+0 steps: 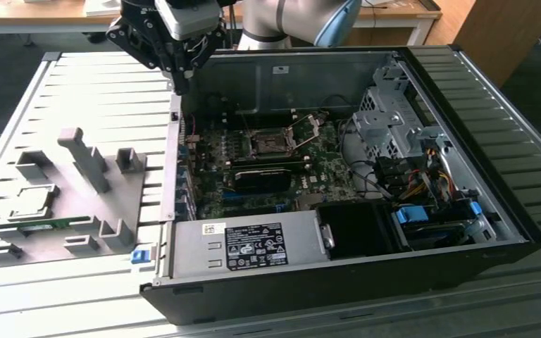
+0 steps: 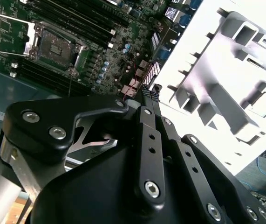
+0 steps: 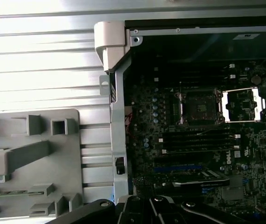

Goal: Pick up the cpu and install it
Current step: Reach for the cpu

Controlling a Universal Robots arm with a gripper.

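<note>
One claw [image 1: 180, 86] | tips pressed together, empty, over case [image 1: 346, 289] wall | cpu [image 1: 34, 200] in grey holder tray [image 1: 153, 197], 7–8 o'clock from claw, exterior view | socket [image 1: 272, 144] open

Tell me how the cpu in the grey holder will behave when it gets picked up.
The cpu looks small, flat and square: probably stiff, light, and not apt to roll. Its silvery top seems smooth, so it may slip in a loose grip. It sits low in the grey holder, likely leaving little edge to grasp.
</note>
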